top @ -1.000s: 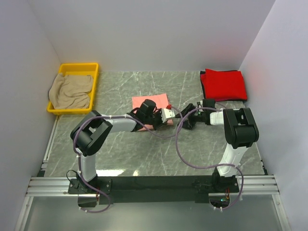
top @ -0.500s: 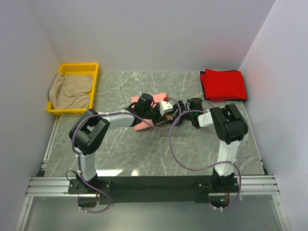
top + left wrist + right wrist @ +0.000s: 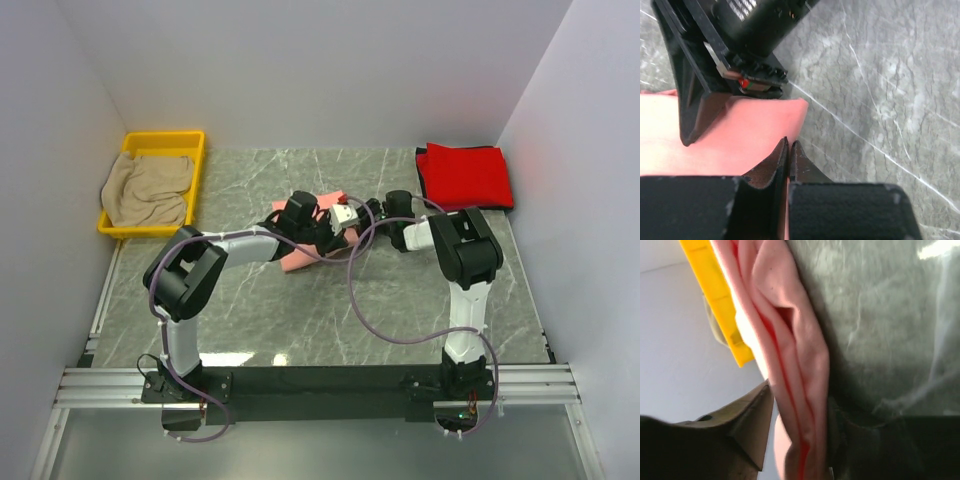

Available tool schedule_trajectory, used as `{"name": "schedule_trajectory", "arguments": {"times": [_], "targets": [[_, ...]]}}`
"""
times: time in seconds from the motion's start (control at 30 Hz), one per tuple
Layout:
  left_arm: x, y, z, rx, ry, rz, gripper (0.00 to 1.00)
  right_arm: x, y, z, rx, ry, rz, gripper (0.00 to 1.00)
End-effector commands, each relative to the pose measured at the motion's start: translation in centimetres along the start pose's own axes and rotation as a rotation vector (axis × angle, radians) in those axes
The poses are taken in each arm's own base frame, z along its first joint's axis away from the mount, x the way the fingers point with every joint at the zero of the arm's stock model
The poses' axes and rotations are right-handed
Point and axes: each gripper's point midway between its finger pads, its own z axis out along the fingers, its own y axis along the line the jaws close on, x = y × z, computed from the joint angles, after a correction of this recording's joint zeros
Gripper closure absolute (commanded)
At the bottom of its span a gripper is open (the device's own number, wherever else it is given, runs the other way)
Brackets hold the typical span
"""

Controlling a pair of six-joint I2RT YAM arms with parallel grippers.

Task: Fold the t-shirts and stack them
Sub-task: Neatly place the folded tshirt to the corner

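The salmon-pink t-shirt [image 3: 298, 258] lies folded at the table's middle, mostly under both arms. My left gripper [image 3: 350, 228] is shut on its edge; in the left wrist view [image 3: 789, 142] a thin strip of the pink cloth [image 3: 740, 135] shows between the closed jaws. My right gripper [image 3: 372, 224] faces it from the right and is closing on a thick fold of the same shirt [image 3: 790, 340], which runs between its fingers [image 3: 800, 400]. The bright red t-shirt [image 3: 465, 175] lies folded at the back right. The beige-tan t-shirt [image 3: 148, 188] lies crumpled in the yellow bin [image 3: 165, 136].
The yellow bin stands at the back left against the wall. White walls close in the table on the left, back and right. Purple cables loop from both arms over the grey marble tabletop [image 3: 330, 320]. The right gripper's black body [image 3: 740, 40] fills the left wrist view's top.
Both grippers have moved toward the back of the table, drawing together. The pink shirt, flat a second ago, now has its right edge lifted between them.
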Motion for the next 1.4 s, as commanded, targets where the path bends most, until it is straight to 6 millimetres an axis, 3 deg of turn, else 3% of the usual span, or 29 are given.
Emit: {"name": "schedule_trajectory", "arguments": {"times": [0.0, 0.13, 0.23, 0.33, 0.43, 0.47, 0.53, 0.57, 0.63, 0.67, 0.7, 0.77, 0.8, 0.87, 0.93, 1.1, 1.13, 1.17, 1.23, 1.3, 1.37], "targets": [[-3.6, 1.1, 0.1, -0.008, -0.087, 0.010, 0.99, -0.9, 0.2, 1.0, 0.028, -0.030, -0.041, 0.55], [-3.8, 1.3, 0.2, -0.010, -0.096, -0.002, 0.99, -1.3, -0.5, 1.5, 0.057, -0.040, -0.084, 0.60], [-3.7, 1.1, 0.2, -0.002, -0.087, -0.013, 0.97, -1.6, -0.4, 1.7, 0.060, -0.040, -0.135, 0.82], [-4.2, 1.5, -0.2, -0.008, -0.076, -0.016, 0.80, -2.6, 0.9, 1.3, 0.060, -0.026, -0.242, 0.99], [-4.6, 2.4, -2.3, -0.027, -0.072, -0.087, 0.66, -4.4, 2.8, 0.2, 0.111, -0.008, -0.447, 1.00], [-4.7, 3.0, -3.6, -0.041, -0.069, -0.113, 0.62, -5.4, 4.9, -0.1, 0.092, -0.022, -0.523, 1.00], [-4.8, 3.3, -4.6, -0.058, -0.063, -0.152, 0.58, -6.9, 4.4, -1.4, 0.191, -0.030, -0.685, 1.00], [-4.7, 3.5, -5.2, -0.071, -0.052, -0.173, 0.57, -7.9, 5.8, -1.9, 0.196, -0.050, -0.748, 1.00], [-5.0, 4.1, -6.8, -0.100, -0.057, -0.209, 0.45, -9.6, 4.8, -3.5, 0.288, -0.042, -0.834, 1.00], [-5.1, 4.1, -7.6, -0.109, -0.050, -0.224, 0.43, -10.6, 5.6, -3.9, 0.300, -0.055, -0.871, 1.00], [-4.9, 4.3, -8.0, -0.127, -0.036, -0.236, 0.42, -11.1, 4.9, -4.8, 0.346, -0.039, -0.881, 1.00], [-5.1, 4.4, -8.9, -0.151, -0.020, -0.239, 0.28, -13.7, 4.8, -6.5, 0.397, -0.078, -0.964, 1.00], [-4.8, 4.5, -9.3, -0.170, -0.007, -0.258, 0.27, -14.4, 4.7, -7.3, 0.416, -0.086, -0.979, 1.00], [-4.9, 4.6, -10.1, -0.202, -0.006, -0.263, 0.01, -16.7, 5.0, -9.0, 0.446, -0.121, -1.020, 1.00], [-4.5, 4.5, -10.4, -0.218, 0.010, -0.273, 0.01, -18.4, 4.5, -10.5, 0.485, -0.125, -1.062, 1.00], [-3.7, 4.1, -10.8, -0.229, 0.023, -0.306, 0.00, -21.7, 5.8, -13.0, 0.539, -0.179, -1.138, 1.00], [-3.8, 4.2, -10.8, -0.233, 0.018, -0.307, 0.00, -22.1, 7.0, -13.2, 0.533, -0.198, -1.158, 1.00], [-3.6, 4.3, -10.7, -0.237, 0.022, -0.318, 0.01, -23.8, 6.5, -14.6, 0.554, -0.225, -1.136, 1.00], [-3.6, 4.4, -10.4, -0.235, 0.018, -0.325, 0.01, -24.9, 8.2, -15.5, 0.537, -0.263, -1.150, 1.00], [-3.3, 4.6, -10.0, -0.237, 0.025, -0.342, 0.01, -25.5, 8.2, -15.8, 0.545, -0.258, -1.137, 1.00], [-3.4, 4.8, -9.8, -0.240, 0.022, -0.350, 0.01, -26.1, 9.6, -16.1, 0.524, -0.287, -1.140, 1.00]]}}
